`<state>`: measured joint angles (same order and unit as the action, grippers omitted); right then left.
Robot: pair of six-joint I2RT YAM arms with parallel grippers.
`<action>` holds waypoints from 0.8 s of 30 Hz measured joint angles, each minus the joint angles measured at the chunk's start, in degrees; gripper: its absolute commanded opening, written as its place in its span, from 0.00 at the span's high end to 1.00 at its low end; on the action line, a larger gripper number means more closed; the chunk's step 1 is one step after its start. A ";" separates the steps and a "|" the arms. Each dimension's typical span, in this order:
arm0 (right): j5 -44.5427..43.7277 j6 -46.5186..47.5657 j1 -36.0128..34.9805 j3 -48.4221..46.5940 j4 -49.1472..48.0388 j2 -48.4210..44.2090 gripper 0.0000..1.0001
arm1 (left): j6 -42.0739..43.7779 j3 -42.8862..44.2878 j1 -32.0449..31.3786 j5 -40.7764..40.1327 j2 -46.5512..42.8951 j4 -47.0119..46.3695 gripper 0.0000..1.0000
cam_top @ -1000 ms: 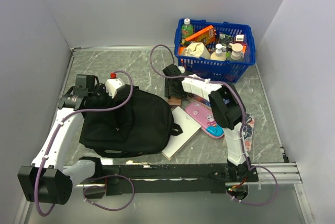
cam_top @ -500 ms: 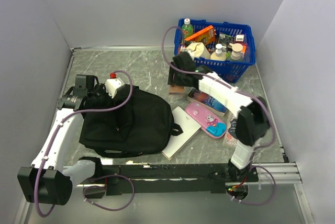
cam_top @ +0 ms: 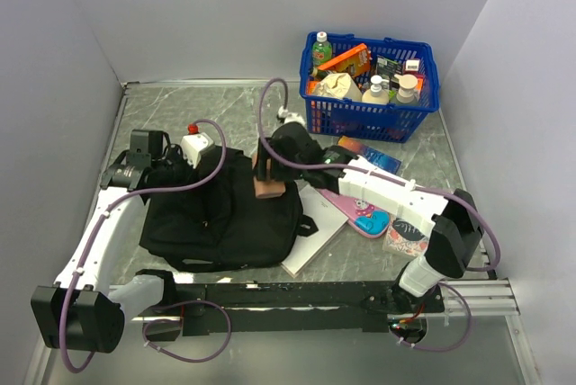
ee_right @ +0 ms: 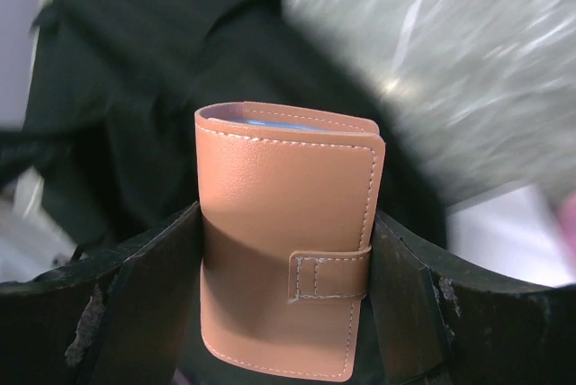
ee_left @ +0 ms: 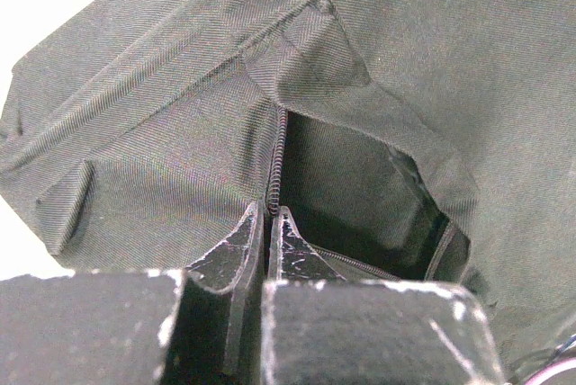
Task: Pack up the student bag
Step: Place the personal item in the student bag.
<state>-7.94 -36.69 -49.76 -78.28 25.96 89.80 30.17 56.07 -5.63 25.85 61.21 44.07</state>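
The left claw (ee_left: 267, 216) is clenched. Its two fingertips press flat together on the student bag (ee_left: 171, 142), right at the zipper (ee_left: 278, 160), whose teeth run straight up out of the seam between the tips. Just past the tips and to their right, the bag gapes into a dark opening (ee_left: 360, 196) lined in grey. From above, this claw (cam_top: 169, 169) sits at the bag's far left corner. The black bag (cam_top: 225, 214) spreads away from it to the right and toward the near edge of the desk (cam_top: 207, 111).

The right claw (ee_right: 288, 259) is grasping a brown wallet (ee_right: 283, 196). The wallet stands upright between the fingers, one finger on each narrow side, its stitched strap tab facing the wrist camera. Behind and below the wallet lies black bag fabric, and up and to the right of it is blurred marbled desk. From above, the right claw (cam_top: 270, 165) hangs over the far right part of the bag with the wallet (cam_top: 265, 185) pointing down. Whether the wallet touches the fabric cannot be told.

On the desk to the right of this claw lie a white book (cam_top: 310, 239), a pink pencil case (cam_top: 360, 212), a colourful booklet (cam_top: 373, 153) and a patterned pouch (cam_top: 407, 239). Beyond the claw, at the back, stands a blue basket (cam_top: 369, 120) of groceries.
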 measured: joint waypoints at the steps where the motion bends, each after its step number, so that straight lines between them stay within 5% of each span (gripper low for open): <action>1: 0.72 -0.68 -0.70 0.55 -0.31 0.13 0.25 | -0.57 -0.31 0.00 0.20 -0.02 -0.33 0.99; 19: 1.03 -9.35 -9.38 0.90 -11.45 7.58 0.25 | -7.30 -3.91 0.07 3.56 -0.20 -3.93 0.99; 24: -1.46 -11.93 -9.66 -3.69 -10.14 13.42 0.13 | -7.58 -3.98 0.24 4.09 -0.20 -3.96 0.99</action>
<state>-9.41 -48.62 -59.42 -81.97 15.81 103.22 22.59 52.10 -5.39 29.93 61.01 40.12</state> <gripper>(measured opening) 0.796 0.034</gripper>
